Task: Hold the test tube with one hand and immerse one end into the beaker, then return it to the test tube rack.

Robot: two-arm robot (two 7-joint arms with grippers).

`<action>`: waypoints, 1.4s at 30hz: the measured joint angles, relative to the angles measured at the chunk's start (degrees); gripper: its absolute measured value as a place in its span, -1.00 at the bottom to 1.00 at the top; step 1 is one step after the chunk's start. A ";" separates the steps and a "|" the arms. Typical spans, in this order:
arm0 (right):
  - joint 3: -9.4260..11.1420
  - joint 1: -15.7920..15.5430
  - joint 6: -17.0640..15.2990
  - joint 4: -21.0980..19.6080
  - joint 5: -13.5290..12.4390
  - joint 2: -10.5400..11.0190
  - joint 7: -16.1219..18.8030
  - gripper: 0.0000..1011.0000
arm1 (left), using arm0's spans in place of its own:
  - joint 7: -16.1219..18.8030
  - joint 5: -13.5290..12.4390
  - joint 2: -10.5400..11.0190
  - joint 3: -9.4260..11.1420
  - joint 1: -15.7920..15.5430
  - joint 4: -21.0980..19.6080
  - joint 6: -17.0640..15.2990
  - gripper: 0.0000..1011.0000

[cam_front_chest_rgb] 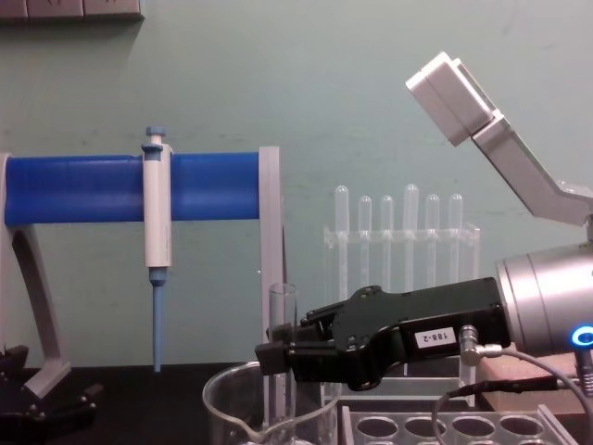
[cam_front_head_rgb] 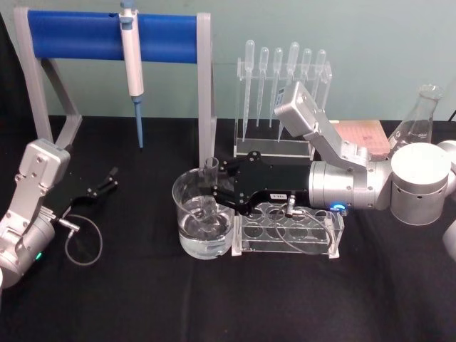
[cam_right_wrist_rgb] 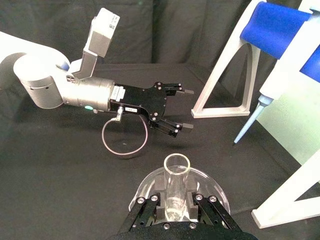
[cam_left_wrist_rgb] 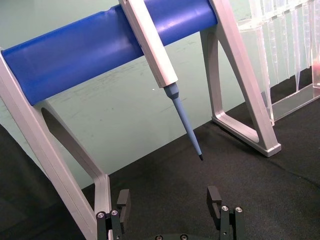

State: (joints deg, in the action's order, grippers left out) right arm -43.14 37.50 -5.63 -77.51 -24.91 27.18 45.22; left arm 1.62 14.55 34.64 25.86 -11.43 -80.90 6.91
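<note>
Because the dip has to finish back in a slot, the test tube rack (cam_front_head_rgb: 285,247) lies nearest, at lower centre of the head view. The holes that show are vacant, and the beaker (cam_front_head_rgb: 187,214) is just beside the rack's left end, so the carry between the two should be short.

Inside the beaker stands the test tube (cam_front_head_rgb: 211,169), upright with its open rim above the beaker's rim. Its round end is down among the water at the bottom; I judge it immersed, though the glass distorts the tip. The right gripper (cam_front_head_rgb: 214,188) reaches in from the right of the frame over the rack. It is clamped on the tube's upper part, above the beaker's rim, which keeps its fingers dry and the tube vertical.

Further back at middle left, the left gripper (cam_front_head_rgb: 110,178) rests low over the dark surface (cam_front_head_rgb: 142,299) with fingers spread, holding nothing and well apart from the glassware.

Beyond it, the pipettor (cam_front_head_rgb: 131,57) hangs tip down from the blue stand (cam_front_head_rgb: 78,34) at upper left. The pipettes (cam_front_head_rgb: 285,71) stand in their own holder at upper centre, out of the arm's way.
</note>
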 joint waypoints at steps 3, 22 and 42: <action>0.00 0.00 0.00 0.00 0.00 0.00 0.00 -0.52 | 0.00 0.00 0.00 0.00 0.00 0.00 0.00 0.98; 0.00 0.00 0.00 0.00 0.00 0.00 0.00 -0.52 | 0.00 0.00 0.00 0.00 0.00 0.00 0.00 0.98; 0.00 0.00 0.00 0.00 0.00 0.00 0.00 -0.52 | 0.00 0.00 0.00 0.00 0.00 0.00 0.00 0.98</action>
State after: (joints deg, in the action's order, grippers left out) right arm -43.14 37.50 -5.62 -77.51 -24.91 27.18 45.22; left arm 1.62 14.55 34.65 25.86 -11.43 -80.90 6.91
